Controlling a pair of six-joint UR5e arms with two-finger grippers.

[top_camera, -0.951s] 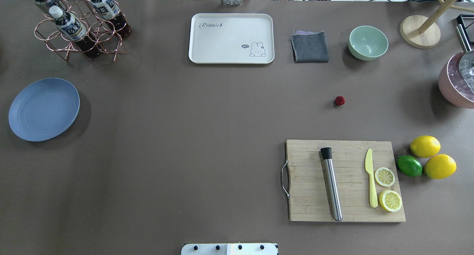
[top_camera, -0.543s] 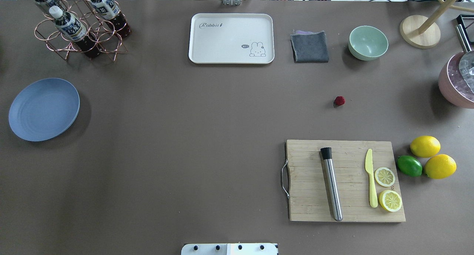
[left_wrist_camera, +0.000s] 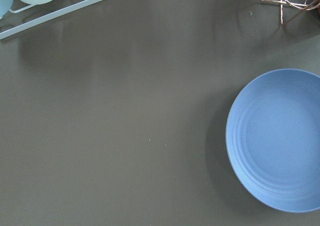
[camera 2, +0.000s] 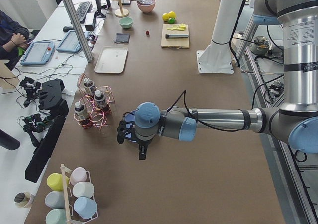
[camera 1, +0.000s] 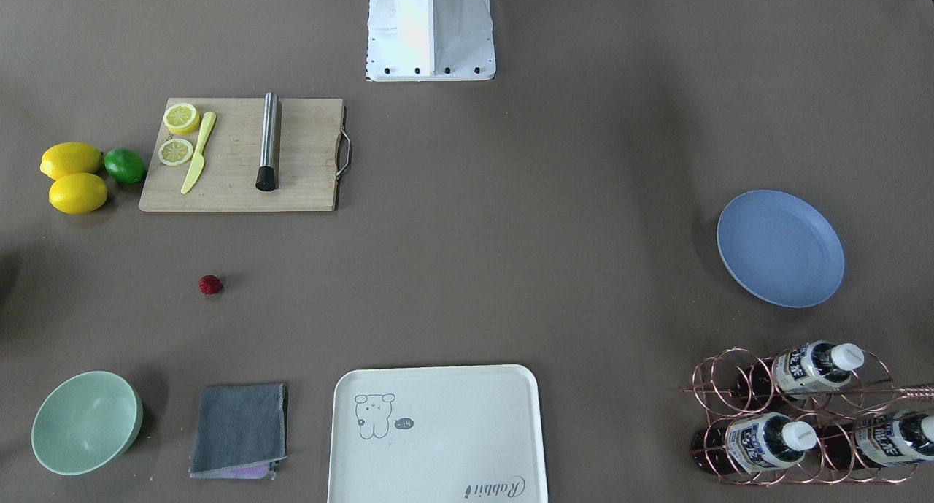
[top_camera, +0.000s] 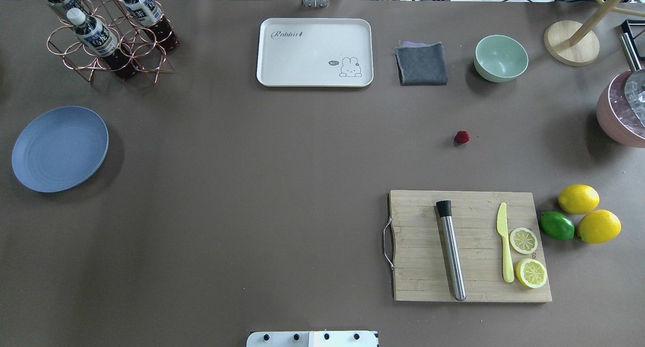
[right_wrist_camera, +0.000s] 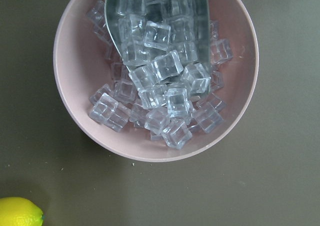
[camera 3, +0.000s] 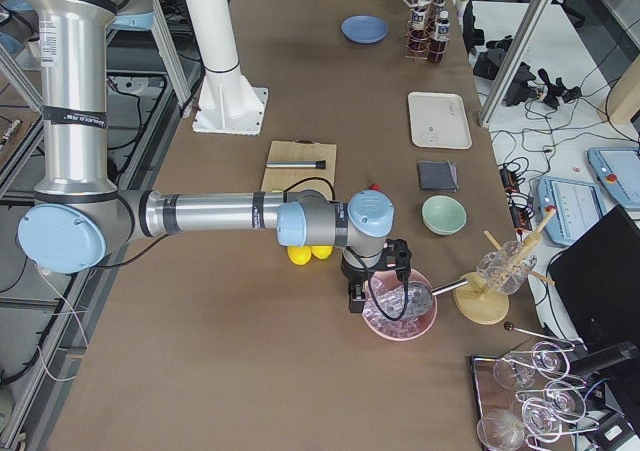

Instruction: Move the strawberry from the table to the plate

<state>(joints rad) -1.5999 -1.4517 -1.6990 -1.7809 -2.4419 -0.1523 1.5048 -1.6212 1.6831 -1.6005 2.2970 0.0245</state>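
Surface (top_camera: 252, 186): 1. Items on it:
- strawberry (top_camera: 462, 137): 1
- blue plate (top_camera: 59, 148): 1
- whole lemons (top_camera: 578, 199): 2
- lime (top_camera: 557, 225): 1
- lemon halves (top_camera: 523, 240): 2
- wooden cutting board (top_camera: 418, 246): 1
- yellow knife (top_camera: 504, 241): 1
- steel muddler (top_camera: 451, 251): 1
- cream tray (top_camera: 302, 60): 1
- grey cloth (top_camera: 422, 64): 1
- mint-green bowl (top_camera: 501, 58): 1
- pink bowl (right_wrist_camera: 75, 75) of ice cubes: 1
- metal scoop (right_wrist_camera: 200, 5): 1
- copper wire rack (top_camera: 63, 47): 1
- bottles (top_camera: 93, 35): 3
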